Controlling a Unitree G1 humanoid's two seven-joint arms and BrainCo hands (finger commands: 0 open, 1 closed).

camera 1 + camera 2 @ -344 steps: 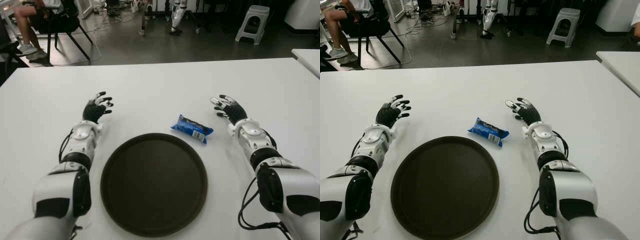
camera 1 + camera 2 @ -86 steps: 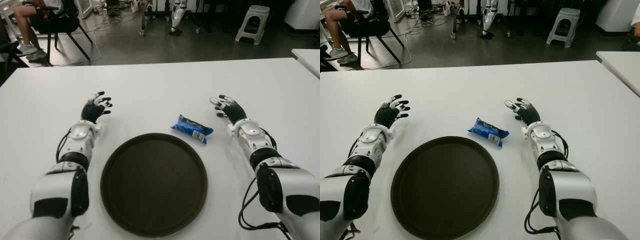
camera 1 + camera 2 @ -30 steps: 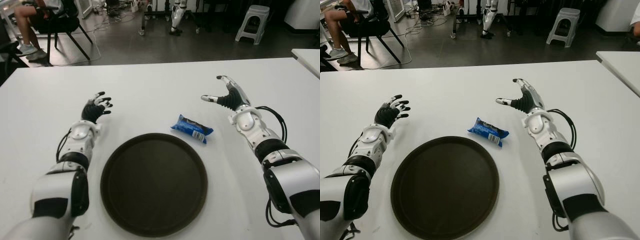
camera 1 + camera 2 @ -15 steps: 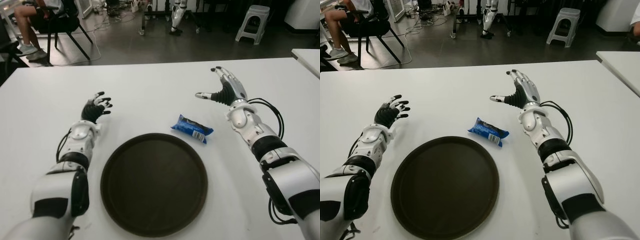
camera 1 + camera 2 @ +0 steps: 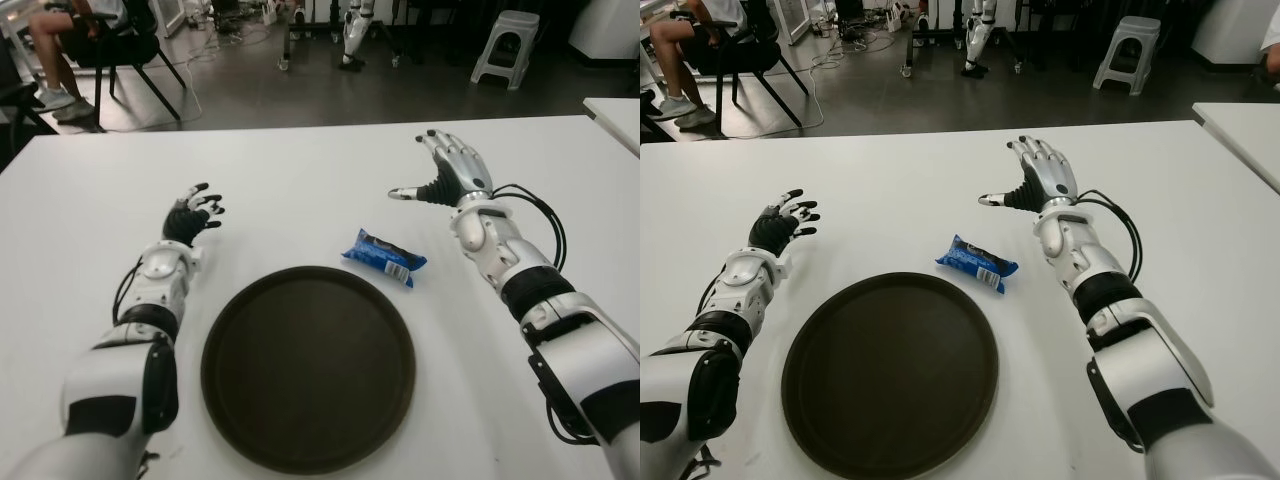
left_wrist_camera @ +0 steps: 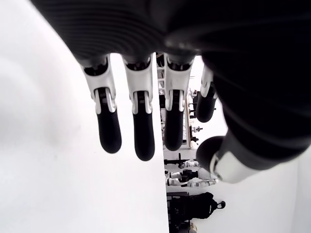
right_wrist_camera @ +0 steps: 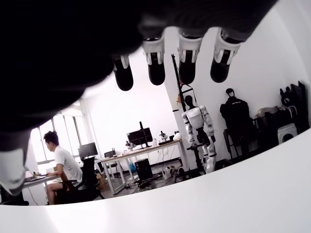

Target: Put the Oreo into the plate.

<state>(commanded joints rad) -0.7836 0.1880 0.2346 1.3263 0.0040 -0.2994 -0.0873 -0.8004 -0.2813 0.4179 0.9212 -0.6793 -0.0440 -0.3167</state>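
Observation:
A blue Oreo packet (image 5: 385,257) lies on the white table just beyond the far right rim of the round dark plate (image 5: 308,366). My right hand (image 5: 447,172) is raised above the table, behind and to the right of the packet, open with fingers spread and thumb pointing left; it holds nothing. In its own wrist view the right fingertips (image 7: 185,72) hang free with only the room behind them. My left hand (image 5: 192,213) shows to the left of the plate, fingers spread and holding nothing.
The white table (image 5: 300,180) stretches far behind the hands. Beyond its far edge are a chair with a seated person (image 5: 70,30), a grey stool (image 5: 508,42) and a second table corner (image 5: 615,112) at the right.
My right hand has lifted off the table and risen, turning its fingers upward and shifting slightly left toward the packet. The left hand, packet and plate have not moved.

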